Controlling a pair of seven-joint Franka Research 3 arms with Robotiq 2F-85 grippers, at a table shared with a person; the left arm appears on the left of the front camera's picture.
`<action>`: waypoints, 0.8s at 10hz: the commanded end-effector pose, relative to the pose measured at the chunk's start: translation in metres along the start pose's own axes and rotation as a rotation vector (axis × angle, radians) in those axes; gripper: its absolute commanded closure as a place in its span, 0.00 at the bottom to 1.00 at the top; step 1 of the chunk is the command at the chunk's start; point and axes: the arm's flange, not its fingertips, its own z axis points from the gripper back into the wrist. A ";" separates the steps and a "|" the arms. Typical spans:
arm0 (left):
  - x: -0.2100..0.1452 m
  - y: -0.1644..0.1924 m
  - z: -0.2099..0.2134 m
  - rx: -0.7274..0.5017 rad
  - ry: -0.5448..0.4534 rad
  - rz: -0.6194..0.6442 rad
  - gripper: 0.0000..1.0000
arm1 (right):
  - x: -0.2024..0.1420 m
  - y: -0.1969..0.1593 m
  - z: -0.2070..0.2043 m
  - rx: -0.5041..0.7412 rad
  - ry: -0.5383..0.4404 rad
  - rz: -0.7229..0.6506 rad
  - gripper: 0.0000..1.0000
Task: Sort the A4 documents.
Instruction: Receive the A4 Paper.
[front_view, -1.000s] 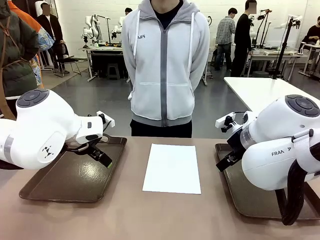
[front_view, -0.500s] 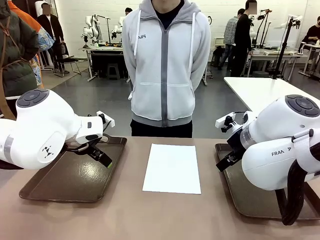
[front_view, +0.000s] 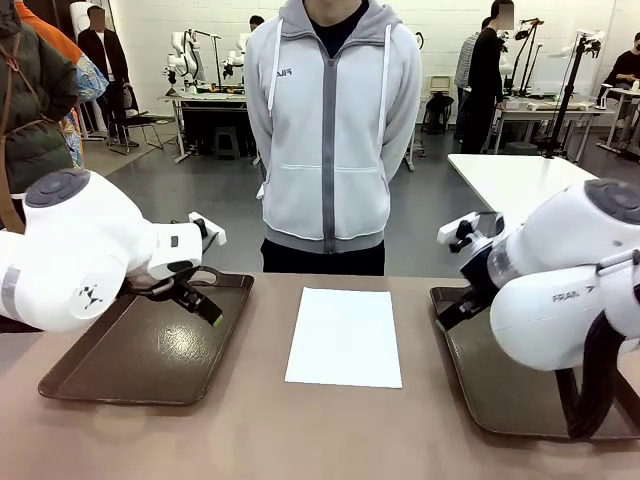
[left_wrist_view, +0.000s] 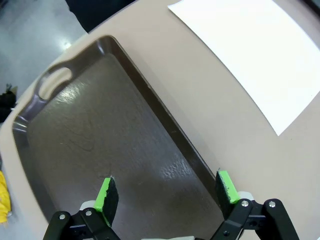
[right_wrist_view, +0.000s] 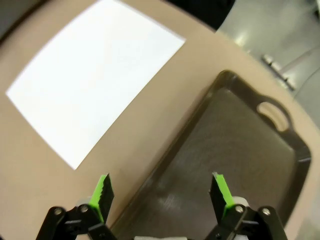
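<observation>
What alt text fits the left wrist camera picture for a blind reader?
The open left gripper hangs over a dark brown rectangular tray with a cut-out handle. Beside the tray, not touching it, a plain white A4 paper sheet lies flat on the tan table.

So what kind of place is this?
Probably a robotics lab or data-collection hall: several work tables across an open floor, gear on tall stands, and people standing at them in the back.

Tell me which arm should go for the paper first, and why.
Right, marginally. Both hang open and empty, but the right gripper straddles the right tray's inner rim, one finger over bare table beside the paper; the left gripper hangs over the left tray, farther off.
</observation>
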 end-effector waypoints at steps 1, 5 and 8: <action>-0.014 0.011 0.039 -0.009 -0.044 0.047 0.00 | -0.023 -0.016 0.045 -0.008 -0.063 -0.047 0.00; -0.032 0.057 0.103 -0.175 -0.080 0.170 0.00 | -0.044 -0.071 0.104 0.160 -0.186 -0.122 0.00; -0.051 0.088 0.155 -0.252 -0.180 0.160 0.00 | -0.063 -0.093 0.144 0.192 -0.286 -0.143 0.00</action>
